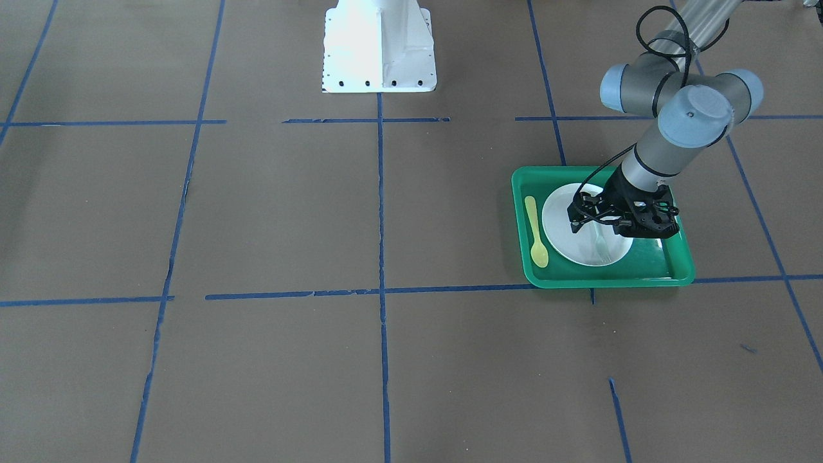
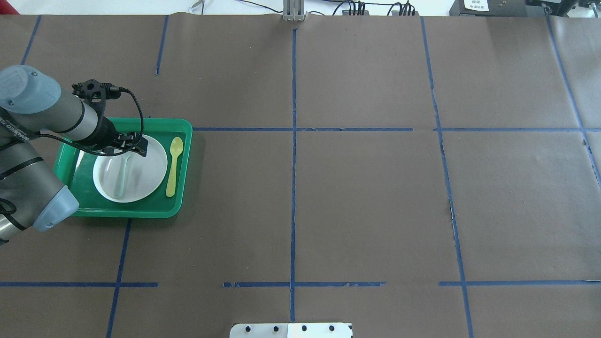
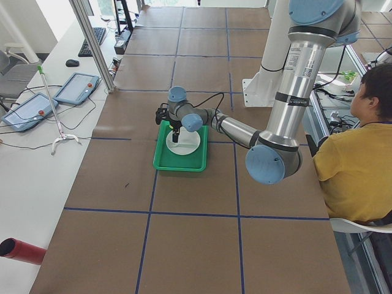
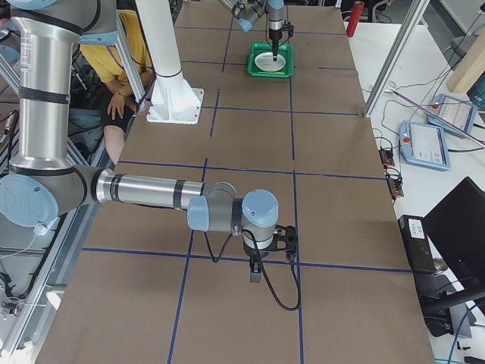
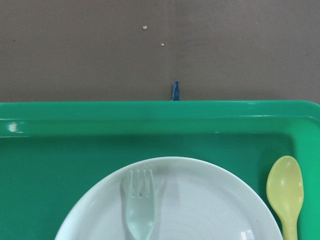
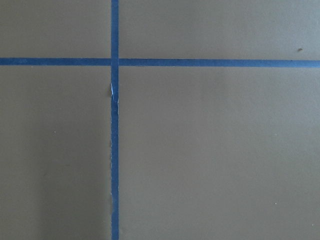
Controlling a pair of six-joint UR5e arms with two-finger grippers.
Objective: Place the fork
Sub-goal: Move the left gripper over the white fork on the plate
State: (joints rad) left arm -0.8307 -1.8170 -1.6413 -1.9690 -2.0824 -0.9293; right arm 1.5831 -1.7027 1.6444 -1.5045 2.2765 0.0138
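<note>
- One fork [image 1: 602,247] shows in the front view. It lies flat on the 5 o'clock side of a white plate [image 1: 559,231]. The plate sits in a green tray [image 1: 643,275] at about 3 o'clock on the counter [image 1: 289,212], and a yellow spoon [image 1: 533,228] lies in the tray at the plate's 9 o'clock. The left claw [image 1: 582,217] hangs over the plate. Its jaws look parted, with nothing between them.
- Overhead view: the tray is at 9 o'clock. The fork [image 2: 123,176] runs roughly 12 to 6 across the plate, apart from the spoon at the plate's 3 o'clock.
- Left side view: the left claw [image 3: 175,138] points straight down above the plate. The fork is too small to make out.
- Right side view: the right claw [image 4: 255,271] hovers over the counter at 6 o'clock, well apart from the tray at 12. I cannot tell whether it is open or closed.
- Left wrist view: the fork's tines [image 5: 140,182] rest on the plate and point to 12, toward the tray's rim. No fingers show.
- Right wrist view: only the counter and blue tape [image 6: 115,150].
- Judgement: the placing looks still to come. The left claw has yet to grasp the fork.
</note>
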